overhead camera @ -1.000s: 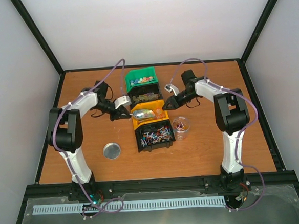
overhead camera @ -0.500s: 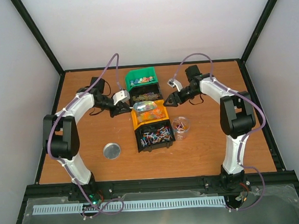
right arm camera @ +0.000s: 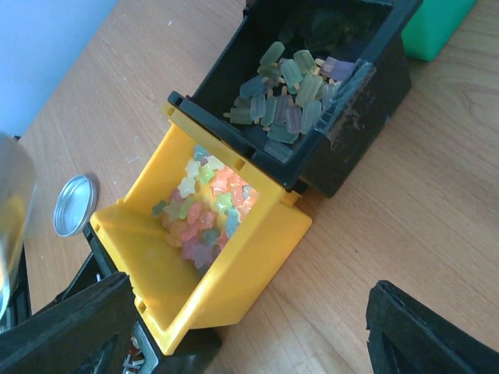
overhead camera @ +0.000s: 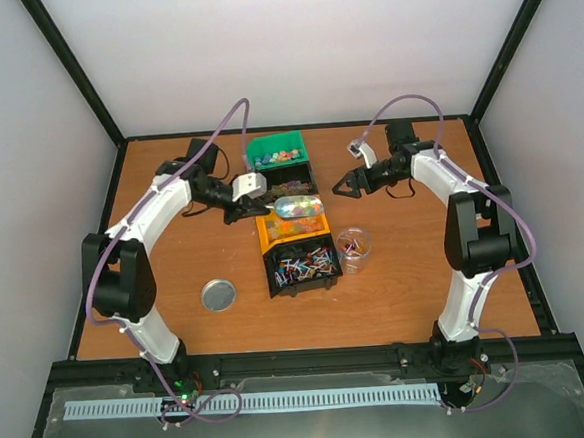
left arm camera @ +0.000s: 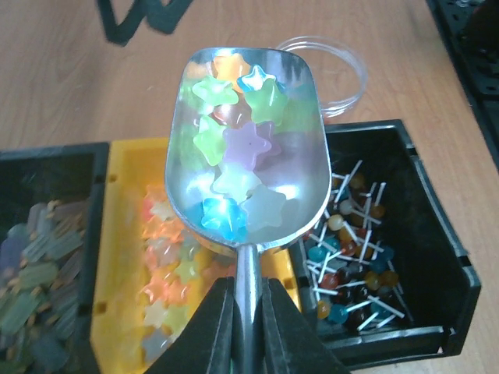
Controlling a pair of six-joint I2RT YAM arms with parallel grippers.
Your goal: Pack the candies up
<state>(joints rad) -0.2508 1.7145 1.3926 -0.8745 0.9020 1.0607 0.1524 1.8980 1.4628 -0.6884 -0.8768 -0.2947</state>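
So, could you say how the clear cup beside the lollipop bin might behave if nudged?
The clear cup looks thin and nearly empty, so probably light and apt to slide or tip. It stands unheld beside the black bin, so the scoop could shove it.

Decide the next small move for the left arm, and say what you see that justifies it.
Probably swing the metal scoop across to above the clear cup. The left pincer grips its handle, star candies fill it, and it hangs over the yellow bin, apart from the cup.
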